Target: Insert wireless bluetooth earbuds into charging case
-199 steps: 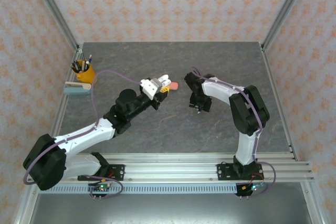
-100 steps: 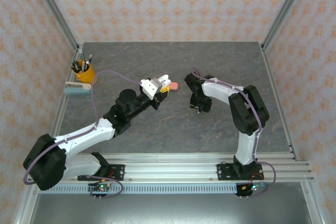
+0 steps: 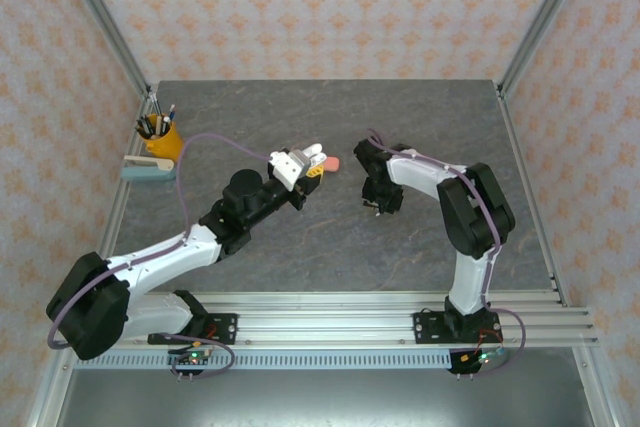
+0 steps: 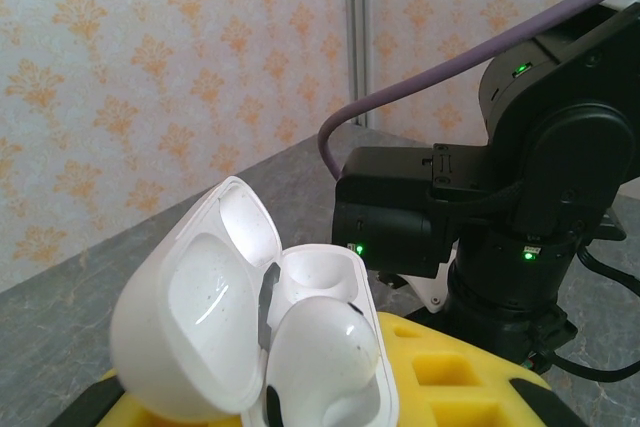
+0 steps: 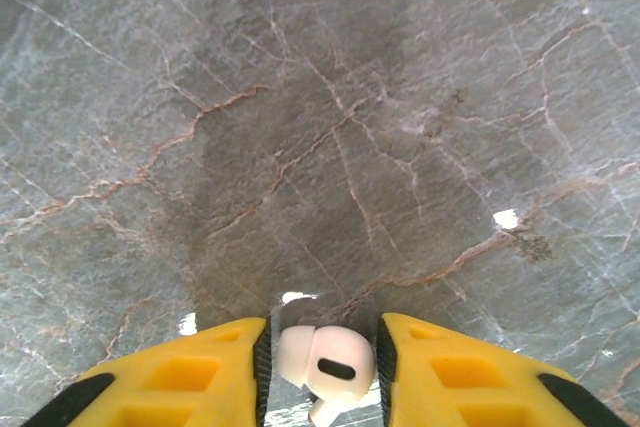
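Clamping the open white charging case [image 4: 215, 332] between yellow fingers, the left gripper [image 3: 300, 169] has its jaws clenched on the case body, with the lid swung back. One seated earbud [image 4: 322, 347], white, rests in a well of the case. The right gripper [image 3: 379, 201] hangs low over the grey counter [image 5: 300, 97], apart from the case and to its right. A second earbud [image 5: 325, 359], also white, sits between the right jaws, just beside both pads. Whether the pads press it or stand slightly released cannot be told.
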